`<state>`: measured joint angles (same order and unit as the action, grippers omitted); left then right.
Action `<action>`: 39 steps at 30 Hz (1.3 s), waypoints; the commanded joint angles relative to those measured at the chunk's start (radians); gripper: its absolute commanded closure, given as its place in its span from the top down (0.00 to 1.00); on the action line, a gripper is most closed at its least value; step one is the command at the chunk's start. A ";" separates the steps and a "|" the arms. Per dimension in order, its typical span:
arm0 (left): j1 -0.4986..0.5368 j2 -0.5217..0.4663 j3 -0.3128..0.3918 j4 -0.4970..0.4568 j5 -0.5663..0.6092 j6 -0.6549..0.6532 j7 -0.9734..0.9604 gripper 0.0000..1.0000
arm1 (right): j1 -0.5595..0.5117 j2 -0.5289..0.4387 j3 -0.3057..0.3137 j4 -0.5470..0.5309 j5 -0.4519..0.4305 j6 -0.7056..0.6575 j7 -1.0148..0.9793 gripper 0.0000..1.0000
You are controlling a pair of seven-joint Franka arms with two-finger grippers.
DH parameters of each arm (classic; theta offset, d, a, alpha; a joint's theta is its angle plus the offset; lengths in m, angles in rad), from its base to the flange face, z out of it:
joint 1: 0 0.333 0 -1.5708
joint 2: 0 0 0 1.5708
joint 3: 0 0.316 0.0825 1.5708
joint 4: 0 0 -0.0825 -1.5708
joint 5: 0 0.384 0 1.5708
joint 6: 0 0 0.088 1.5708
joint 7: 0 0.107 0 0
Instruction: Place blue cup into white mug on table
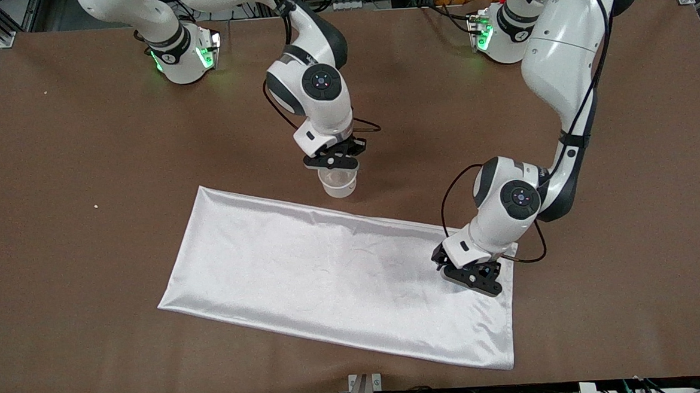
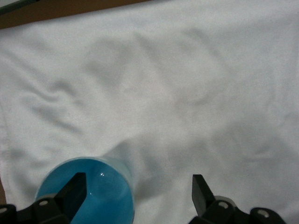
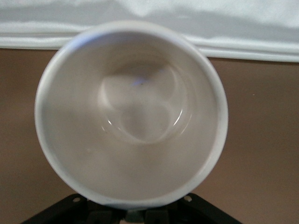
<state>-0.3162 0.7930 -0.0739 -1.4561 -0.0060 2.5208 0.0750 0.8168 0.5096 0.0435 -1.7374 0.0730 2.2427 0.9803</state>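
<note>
While the right end effector (image 1: 335, 161) holds the white mug (image 1: 338, 183) above the desk (image 1: 85, 174), the left end effector (image 2: 138, 196), spread wide on the cloth (image 1: 330, 269), straddles the blue cup's (image 2: 86, 191) rim, poised to lift it.

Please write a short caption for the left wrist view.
Open left gripper over the white cloth, one finger inside the blue cup.

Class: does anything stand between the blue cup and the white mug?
Only flat white cloth and table lie between blue cup and white mug. The right gripper holds the mug up by the rim; the left gripper, jaws open, straddles the cup's wall.
</note>
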 commanded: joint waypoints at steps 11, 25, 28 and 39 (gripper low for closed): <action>0.005 0.020 0.003 0.022 0.003 0.010 0.040 0.48 | 0.082 0.139 -0.007 0.084 -0.035 0.064 0.132 0.00; 0.005 0.020 0.006 0.014 0.008 0.010 0.038 0.00 | 0.133 0.172 -0.005 0.084 -0.042 0.107 0.210 0.00; 0.006 0.019 0.008 0.011 0.008 0.010 0.040 0.00 | 0.136 0.172 -0.004 0.085 -0.041 0.109 0.222 0.10; 0.008 0.005 0.011 0.011 0.057 0.009 0.039 0.00 | 0.136 0.158 0.002 0.084 -0.038 0.097 0.244 1.00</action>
<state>-0.3107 0.8004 -0.0644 -1.4488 0.0095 2.5266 0.0987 0.9504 0.6673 0.0431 -1.6733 0.0531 2.3528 1.1946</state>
